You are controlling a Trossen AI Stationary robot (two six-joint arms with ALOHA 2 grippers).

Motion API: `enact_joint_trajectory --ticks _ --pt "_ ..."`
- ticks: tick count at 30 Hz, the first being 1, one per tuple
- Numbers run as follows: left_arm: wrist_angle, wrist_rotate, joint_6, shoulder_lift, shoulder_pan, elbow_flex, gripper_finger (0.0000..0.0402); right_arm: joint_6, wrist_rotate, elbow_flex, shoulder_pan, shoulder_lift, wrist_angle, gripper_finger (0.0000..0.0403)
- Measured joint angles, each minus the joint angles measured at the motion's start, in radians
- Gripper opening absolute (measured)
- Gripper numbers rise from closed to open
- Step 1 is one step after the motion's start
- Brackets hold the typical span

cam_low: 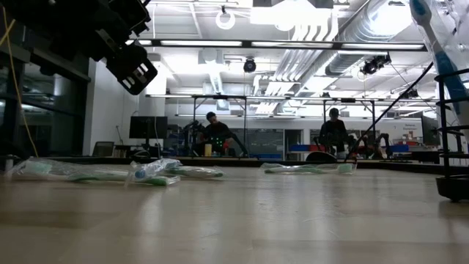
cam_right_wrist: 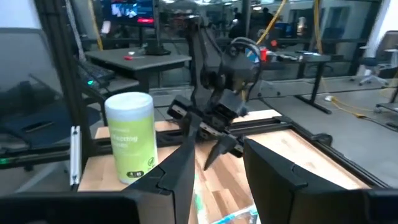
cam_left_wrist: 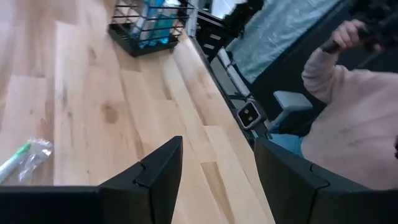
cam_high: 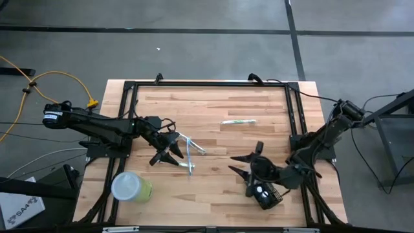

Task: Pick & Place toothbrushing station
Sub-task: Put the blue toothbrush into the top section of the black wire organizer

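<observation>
The toothbrushing station (cam_high: 266, 195), a small black wire-mesh holder, stands on its base near the table's front right; in the left wrist view the station (cam_left_wrist: 146, 28) has something blue in it. My right gripper (cam_high: 240, 164) hovers open just left of and beyond the station, pointing toward the table's left, with nothing between its fingers (cam_right_wrist: 217, 149). My left gripper (cam_high: 165, 155) is open at the table's left middle, pointing right, and it is empty too (cam_left_wrist: 217, 146).
Plastic-wrapped toothbrushes (cam_high: 191, 153) lie just right of my left gripper, and another (cam_high: 238, 121) lies toward the far middle. A lime-green cup with a whitish lid (cam_high: 131, 188) stands at the front left. A person's pink sleeve (cam_left_wrist: 354, 118) shows beyond the table's front edge.
</observation>
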Motion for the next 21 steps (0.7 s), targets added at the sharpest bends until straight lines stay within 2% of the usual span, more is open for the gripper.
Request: enact_joint_trajectory --ticks 4,12,17,21 --pt "-0.001 -0.080 -0.093 0.000 0.000 0.000 0.0195 -0.028 -0.055 0.000 -0.056 0.000 0.001 0.0128" --pt "-0.018 -0.271 -0.380 0.000 0.017 0.000 0.0195 -0.159 -0.021 0.000 -0.115 -0.037 0.007 0.0128" --pt "-0.072 -0.344 -0.546 0.000 0.031 0.000 0.0195 -0.258 -0.021 0.000 -0.132 -0.064 0.006 0.0128" --pt "-0.119 -0.389 -0.669 0.020 0.000 0.000 0.0195 -0.308 -0.021 0.000 -0.133 -0.080 0.004 0.0128"
